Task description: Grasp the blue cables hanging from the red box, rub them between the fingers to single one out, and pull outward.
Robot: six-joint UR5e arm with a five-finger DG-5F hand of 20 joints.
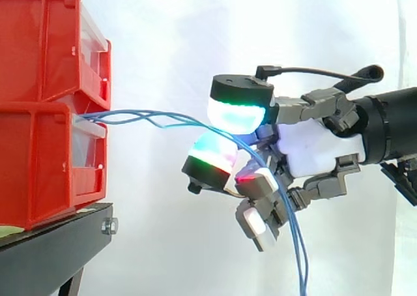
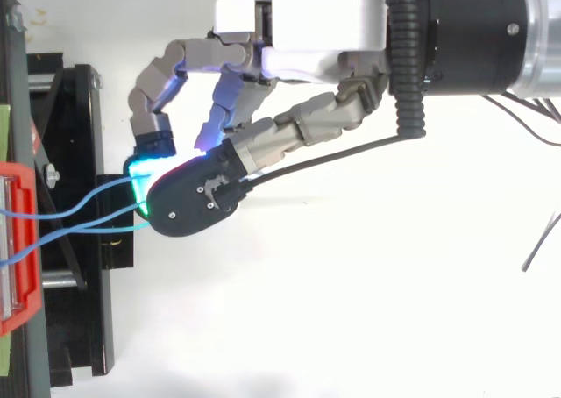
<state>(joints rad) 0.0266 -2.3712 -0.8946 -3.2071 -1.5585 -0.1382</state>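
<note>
Blue cables [image 1: 104, 117]: thin, glossy, bright blue insulation, a bit wavy. They come out of the front of the lower red bin [image 1: 39, 165], right under its top lip. From there they run roughly level across open air to the hand [image 1: 306, 146], then bend and hang straight down past it, off the bottom of the side view.

Count-wise, I get 2 strands for sure in the top view, w/ a faint 3rd line next to them that could be another strand or just pad glow. Can't tell. In the side view they overlap too much for a clean count, so 2–3 imo.

The fingers [image 1: 238, 110] are clamped on the cables. Two glowing pads, one on top and one underneath, both greenish-white, the lower w/ some red, are closed together w/ the strands going in between them. The other fingers are curled in lower down, and the hanging part of the cables runs right beside them.

Other stuff:
- 2 red bins, the upper red bin [image 1: 39, 42] stacked on the lower one
- 1 black stand [image 1: 58, 244] under them
- white curtain [image 1: 169, 35] behind

The pinch sits well apart from the bins, so the cables span the gap w/ only a slight sag.
</note>
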